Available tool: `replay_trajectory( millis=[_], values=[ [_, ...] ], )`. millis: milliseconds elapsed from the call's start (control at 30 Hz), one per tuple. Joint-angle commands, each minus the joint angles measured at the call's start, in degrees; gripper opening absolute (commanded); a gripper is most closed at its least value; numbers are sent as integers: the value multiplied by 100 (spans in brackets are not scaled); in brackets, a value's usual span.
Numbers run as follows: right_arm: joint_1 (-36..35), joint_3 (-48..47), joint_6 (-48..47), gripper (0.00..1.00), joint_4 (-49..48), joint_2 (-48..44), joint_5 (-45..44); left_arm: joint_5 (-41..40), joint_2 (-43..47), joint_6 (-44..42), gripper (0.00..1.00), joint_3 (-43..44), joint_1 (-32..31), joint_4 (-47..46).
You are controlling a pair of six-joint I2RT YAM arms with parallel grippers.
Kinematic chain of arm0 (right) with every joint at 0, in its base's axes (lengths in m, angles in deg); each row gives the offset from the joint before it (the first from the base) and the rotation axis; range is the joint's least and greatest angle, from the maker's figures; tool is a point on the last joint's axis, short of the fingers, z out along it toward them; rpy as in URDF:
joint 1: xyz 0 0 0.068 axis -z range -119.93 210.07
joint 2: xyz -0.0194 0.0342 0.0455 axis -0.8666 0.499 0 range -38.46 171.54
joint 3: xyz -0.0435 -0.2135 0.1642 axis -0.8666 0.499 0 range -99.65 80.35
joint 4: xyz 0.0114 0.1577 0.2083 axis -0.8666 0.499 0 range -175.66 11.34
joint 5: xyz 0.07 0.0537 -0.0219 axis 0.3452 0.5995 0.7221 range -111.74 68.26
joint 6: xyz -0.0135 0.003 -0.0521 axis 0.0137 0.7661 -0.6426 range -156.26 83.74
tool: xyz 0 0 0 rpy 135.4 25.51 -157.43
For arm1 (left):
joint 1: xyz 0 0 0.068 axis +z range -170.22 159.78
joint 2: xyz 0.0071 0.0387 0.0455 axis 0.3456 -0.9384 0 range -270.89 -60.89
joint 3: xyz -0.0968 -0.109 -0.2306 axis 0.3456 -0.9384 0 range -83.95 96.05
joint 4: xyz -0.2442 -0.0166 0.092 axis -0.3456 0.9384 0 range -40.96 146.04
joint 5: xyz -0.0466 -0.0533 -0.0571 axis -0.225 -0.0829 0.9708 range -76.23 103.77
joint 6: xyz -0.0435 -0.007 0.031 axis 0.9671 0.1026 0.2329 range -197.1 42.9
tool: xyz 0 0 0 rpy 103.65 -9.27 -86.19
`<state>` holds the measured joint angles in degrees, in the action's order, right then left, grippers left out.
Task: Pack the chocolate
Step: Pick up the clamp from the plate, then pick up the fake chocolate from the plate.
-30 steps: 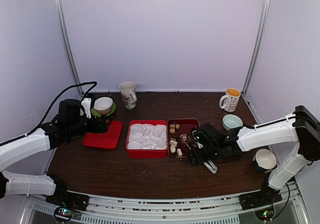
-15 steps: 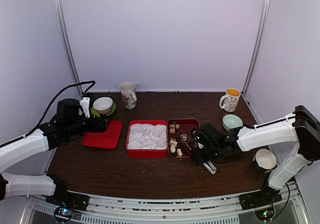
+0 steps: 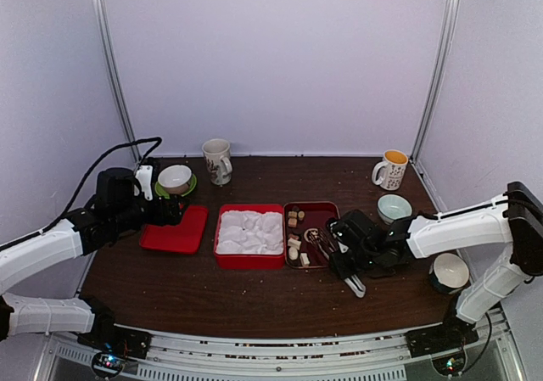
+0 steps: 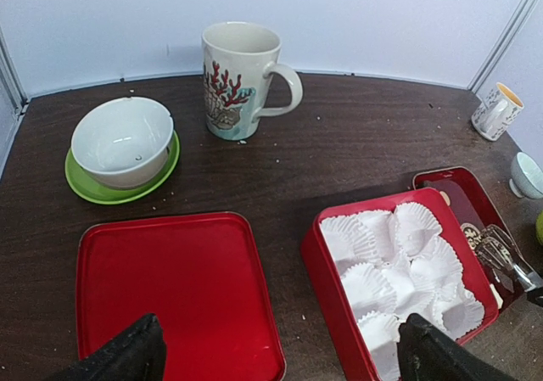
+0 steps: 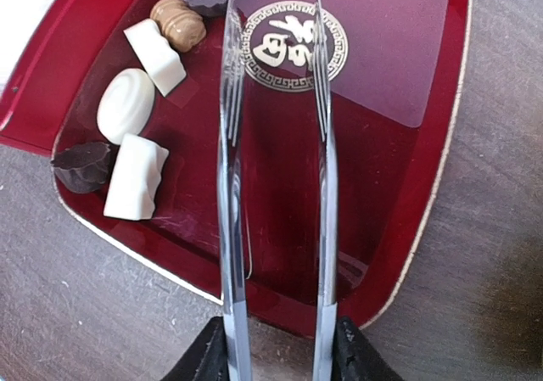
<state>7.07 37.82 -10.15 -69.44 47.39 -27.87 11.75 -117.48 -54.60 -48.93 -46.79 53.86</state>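
Several chocolate pieces (image 5: 136, 177), white, tan and dark, lie along the left side of a dark red tray (image 5: 399, 143); they also show in the top view as chocolate pieces (image 3: 293, 245). My right gripper (image 5: 278, 351) is shut on metal tongs (image 5: 231, 186), whose two arms reach over the tray with nothing between the tips. From above, the right gripper (image 3: 339, 258) sits at the tray's near right corner. The red box (image 3: 249, 262) with white paper cups (image 4: 399, 262) stands left of the tray. My left gripper (image 4: 276, 360) hangs open over the red lid (image 4: 161, 288).
A coral-patterned mug (image 3: 217, 160) and a white bowl on a green saucer (image 3: 175, 179) stand at the back left. An orange-lined mug (image 3: 390, 170), a pale green bowl (image 3: 394, 206) and another bowl (image 3: 448, 271) stand to the right.
My right gripper's fingers have closed in on the tongs, squeezing their arms closer together. The left arm has stayed where it was.
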Motion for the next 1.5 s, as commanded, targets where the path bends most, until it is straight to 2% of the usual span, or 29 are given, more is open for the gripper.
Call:
replay_trajectory(
  millis=[0,167,433,900,1467],
  values=[
    [10,94,35,38,61,-500,-256,112,-39,16,98,145,48,-120],
    [9,54,-20,34,213,-745,-369,174,-134,2,98,203,47,-162],
    [13,-29,-130,33,304,-1174,-398,132,-172,-137,98,301,41,0],
    [17,-227,-167,33,477,-978,-313,131,-176,-189,98,330,52,30],
    [26,-520,-314,34,1355,-636,-32,283,-198,-273,98,340,46,107]
  ],
)
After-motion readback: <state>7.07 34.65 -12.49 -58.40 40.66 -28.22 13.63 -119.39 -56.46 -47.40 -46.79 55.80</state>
